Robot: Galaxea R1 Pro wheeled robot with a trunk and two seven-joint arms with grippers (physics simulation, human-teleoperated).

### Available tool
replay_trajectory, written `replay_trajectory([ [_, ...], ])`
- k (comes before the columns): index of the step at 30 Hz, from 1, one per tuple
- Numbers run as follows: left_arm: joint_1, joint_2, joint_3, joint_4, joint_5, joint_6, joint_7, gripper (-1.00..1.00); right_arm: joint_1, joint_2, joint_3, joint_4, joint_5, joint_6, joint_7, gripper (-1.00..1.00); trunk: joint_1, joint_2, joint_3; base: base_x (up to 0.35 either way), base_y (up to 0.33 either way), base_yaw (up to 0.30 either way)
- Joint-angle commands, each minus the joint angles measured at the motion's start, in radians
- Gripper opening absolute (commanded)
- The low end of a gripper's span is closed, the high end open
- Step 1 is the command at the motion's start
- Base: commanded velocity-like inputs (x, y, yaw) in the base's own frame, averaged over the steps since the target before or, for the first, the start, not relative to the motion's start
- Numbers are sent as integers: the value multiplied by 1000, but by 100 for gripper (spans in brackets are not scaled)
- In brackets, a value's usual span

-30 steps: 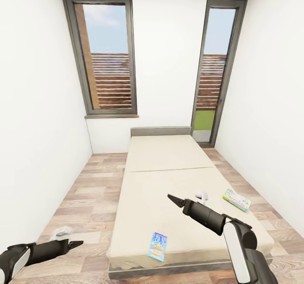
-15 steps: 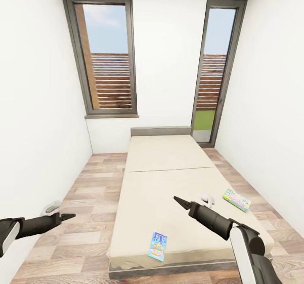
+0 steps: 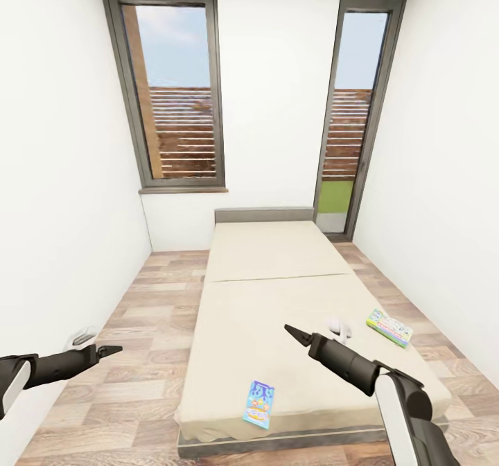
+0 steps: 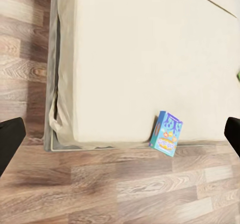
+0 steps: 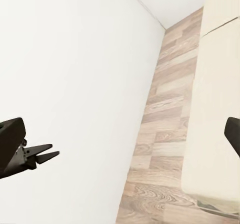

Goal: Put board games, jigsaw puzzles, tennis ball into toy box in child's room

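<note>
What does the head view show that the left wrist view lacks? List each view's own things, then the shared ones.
Head view alone: the grey headboard, two tall windows, and both arms, with the right claw over the mattress and the left claw over the floor.

Left wrist view alone: the gap between mattress and frame at the bed's corner.

Both: the beige bed, the blue board game at its foot edge, the green-edged board game (just a sliver in the wrist view), and the wood floor.
</note>
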Motion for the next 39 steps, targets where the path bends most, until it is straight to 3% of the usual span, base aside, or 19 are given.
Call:
replay_trajectory([
  [1,-1,1,2,0,4,7,-3,100,-1,1,-2,4,0,6,3,100,4,-9,-5,0,0,0],
  [13,-1,1,2,0,5,18,-12,100,0,0,-7,196,-2,9,0,100,50,-93,-43,0,0,0],
  [19,-1,1,1,0,6,19,-13,100,7,-15,-9,336,0,-2,-29,100,73,-135,-61,0,0,0],
  [25,-1,-3,1,0,7,18,-13,100,10,-32,-9,392,-5,-75,-34,100,96,-177,-80,0,0,0],
  [31,-1,-3,1,0,7,17,-12,100,16,-64,-70,430,-14,-120,-27,100,119,-219,-99,0,0,0],
  [39,-1,-5,1,0,7,15,-12,100,15,-69,-104,570,-7,-164,-28,100,150,-275,-124,0,0,0],
])
